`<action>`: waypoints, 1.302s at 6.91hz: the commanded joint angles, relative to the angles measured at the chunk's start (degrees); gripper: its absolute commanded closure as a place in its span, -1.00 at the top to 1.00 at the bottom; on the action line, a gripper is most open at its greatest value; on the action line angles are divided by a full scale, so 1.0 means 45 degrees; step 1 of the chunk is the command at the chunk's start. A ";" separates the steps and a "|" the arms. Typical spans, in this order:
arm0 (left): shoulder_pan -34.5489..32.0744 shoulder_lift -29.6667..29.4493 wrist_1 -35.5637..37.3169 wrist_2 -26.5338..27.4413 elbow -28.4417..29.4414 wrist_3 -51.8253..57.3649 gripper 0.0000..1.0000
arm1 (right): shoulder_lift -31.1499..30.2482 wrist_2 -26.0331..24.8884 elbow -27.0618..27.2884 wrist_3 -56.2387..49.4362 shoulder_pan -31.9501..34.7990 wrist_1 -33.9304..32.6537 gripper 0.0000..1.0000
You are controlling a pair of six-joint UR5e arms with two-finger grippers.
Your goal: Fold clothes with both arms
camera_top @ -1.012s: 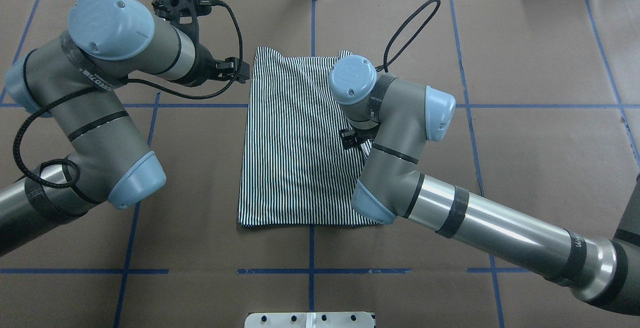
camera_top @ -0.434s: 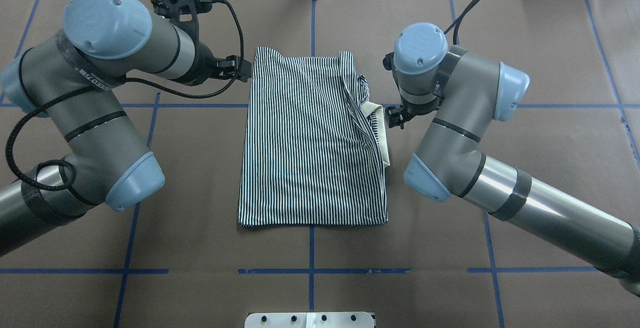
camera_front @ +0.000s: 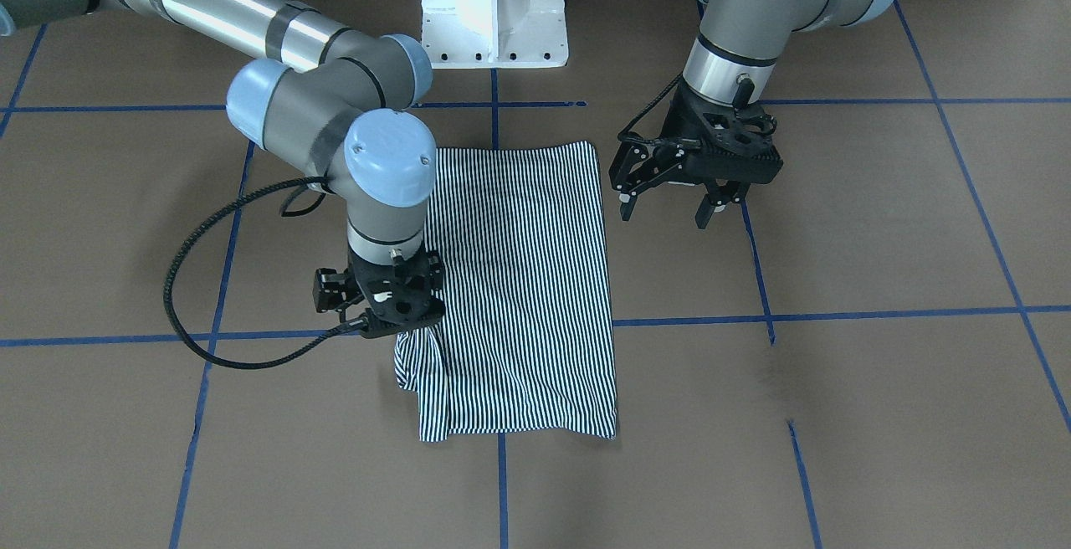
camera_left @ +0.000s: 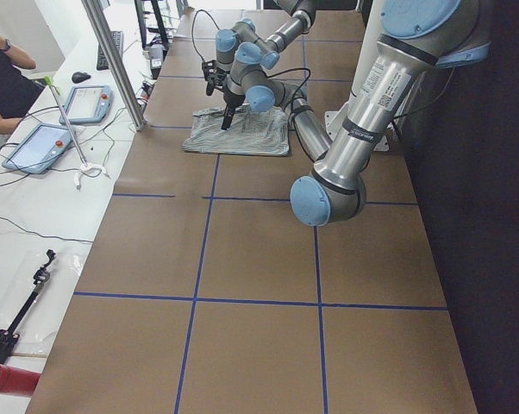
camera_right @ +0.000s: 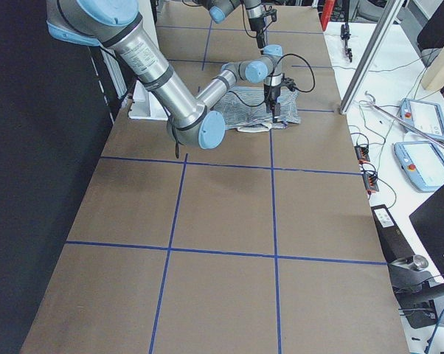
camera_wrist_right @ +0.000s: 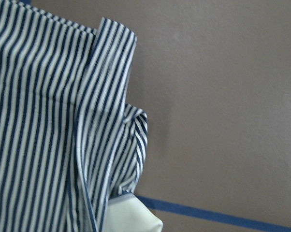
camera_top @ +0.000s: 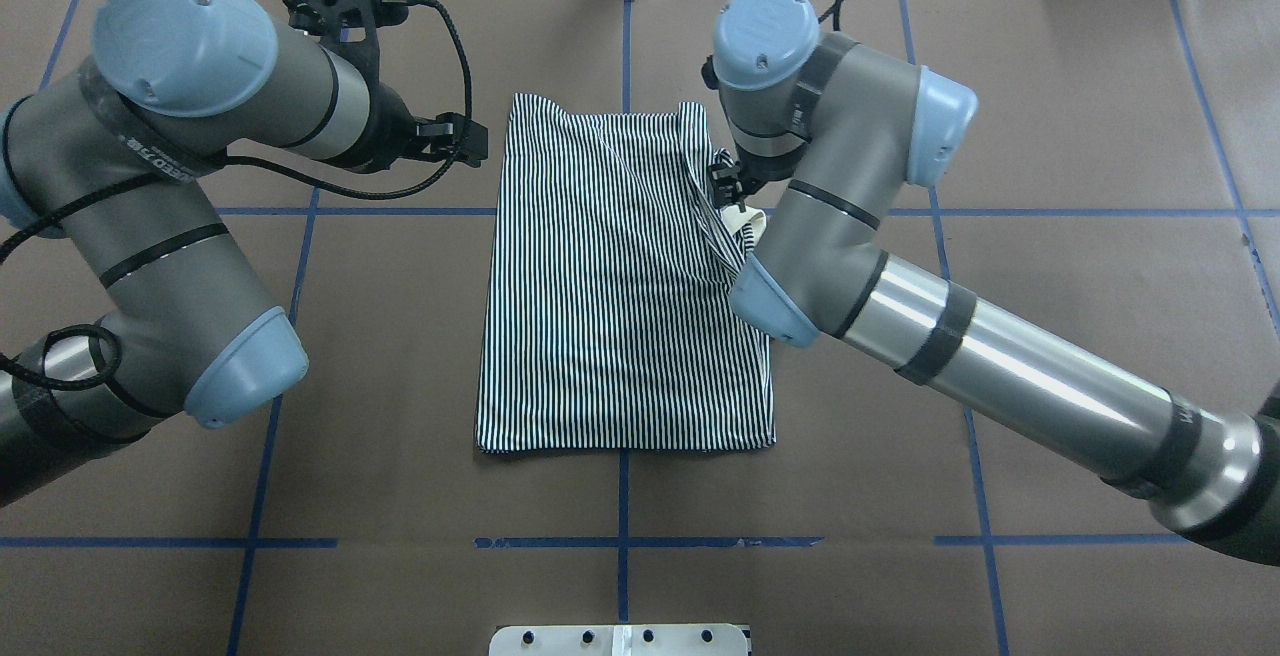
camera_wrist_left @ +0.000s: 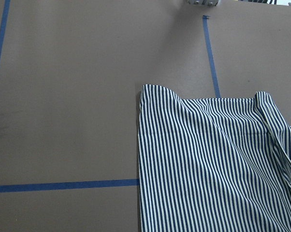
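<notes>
Brown surface point(camera_top: 1050, 336) bears a folded striped shirt point(camera_top: 610, 286), one edge bunched. Nearby the left tool point(camera_front: 665, 212) hangs spread. Whether the right tool point(camera_front: 386, 319), over that edge, grips it is unclear.

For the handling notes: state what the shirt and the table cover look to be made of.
Shirt: soft matte cloth, probably a cotton knit; it folds and wrinkles limply. Table cover: matte brown paper or card, seemingly; flat, dull, without gloss.

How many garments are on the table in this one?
1. The striped shirt lies folded at the middle of the table. The right gripper is over one long edge, and the open left gripper is apart, off the opposite edge. Its folded layers could hide something underneath.
</notes>
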 commanded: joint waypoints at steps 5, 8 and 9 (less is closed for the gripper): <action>-0.0716 0.0659 0.0685 -0.0576 -0.0674 0.0916 1.00 | 0.0589 -0.0659 -0.1953 -0.0752 -0.0915 0.0190 1.00; -0.0697 0.0659 0.0685 -0.0597 -0.0655 0.0916 1.00 | 0.0549 -0.0679 -0.1915 -0.1511 -0.0566 -0.0335 1.00; -0.0677 0.0640 0.0685 -0.0616 -0.0655 0.0896 1.00 | 0.0336 -0.0679 -0.1876 -0.1843 -0.0273 -0.0337 1.00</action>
